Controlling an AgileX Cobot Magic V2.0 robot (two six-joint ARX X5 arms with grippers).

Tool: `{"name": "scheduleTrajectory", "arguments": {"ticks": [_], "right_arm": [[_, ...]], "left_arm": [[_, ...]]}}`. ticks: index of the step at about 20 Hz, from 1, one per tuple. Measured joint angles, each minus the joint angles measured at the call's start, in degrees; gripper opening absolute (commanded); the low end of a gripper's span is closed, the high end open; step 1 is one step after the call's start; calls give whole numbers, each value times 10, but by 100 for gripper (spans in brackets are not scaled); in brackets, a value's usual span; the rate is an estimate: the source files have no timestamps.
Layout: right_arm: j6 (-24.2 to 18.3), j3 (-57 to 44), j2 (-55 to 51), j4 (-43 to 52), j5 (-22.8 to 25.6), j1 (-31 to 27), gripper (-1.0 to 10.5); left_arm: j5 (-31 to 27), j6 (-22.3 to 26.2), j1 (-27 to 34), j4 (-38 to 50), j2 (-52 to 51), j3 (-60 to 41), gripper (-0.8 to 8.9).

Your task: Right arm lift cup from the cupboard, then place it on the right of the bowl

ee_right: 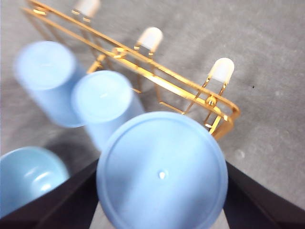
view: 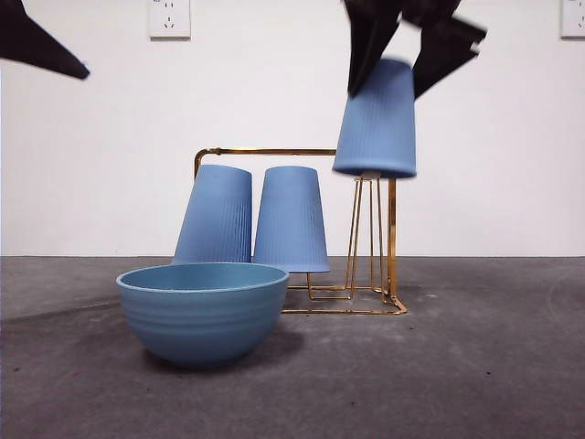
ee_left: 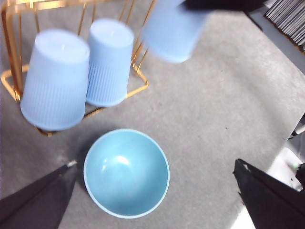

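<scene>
Landmark: bowl (view: 203,311).
Right of bowl: bare table (view: 475,366), open from above.
Behind bowl: cupboard (view: 391,238) with two cups (view: 218,215) blocks passage.
Above cupboard's right end: held cup (view: 377,119) in right gripper (view: 402,55).

A bare robot test bench, more lab than home. Behind the gold rack (view: 302,233) rises a plain white wall (view: 91,137) with two power sockets (view: 169,17). Beneath the rack lies a grey, speckled tabletop (view: 475,366), with no kitchen fittings around it.
</scene>
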Motion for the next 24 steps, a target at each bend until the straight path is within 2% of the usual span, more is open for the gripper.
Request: {"name": "scheduleTrajectory", "arguments": {"ticks": [5, 8, 10, 12, 16, 20, 22, 24], "right_arm": [[3, -25, -84, -5, -15, 0, 298], [8, -121, -150, 39, -32, 0, 296], [28, -201, -203, 93, -53, 0, 296], [78, -277, -255, 168, -93, -5, 296], [227, -411, -299, 328, -146, -11, 296], [379, -502, -291, 440, -156, -11, 296], [434, -530, -286, 492, -161, -11, 296], [472, -549, -276, 534, -171, -11, 296]], "left_arm": [[81, -38, -3, 17, 85, 0, 531], [156, -84, -3, 77, 146, 0, 531], [205, -122, -3, 122, 186, 0, 531], [244, -159, -3, 163, 225, 0, 531], [285, -205, -4, 203, 283, 0, 531], [288, -203, -10, 233, 289, 0, 527], [272, -191, -21, 240, 289, 0, 526], [249, -183, -37, 245, 289, 0, 526]]}}
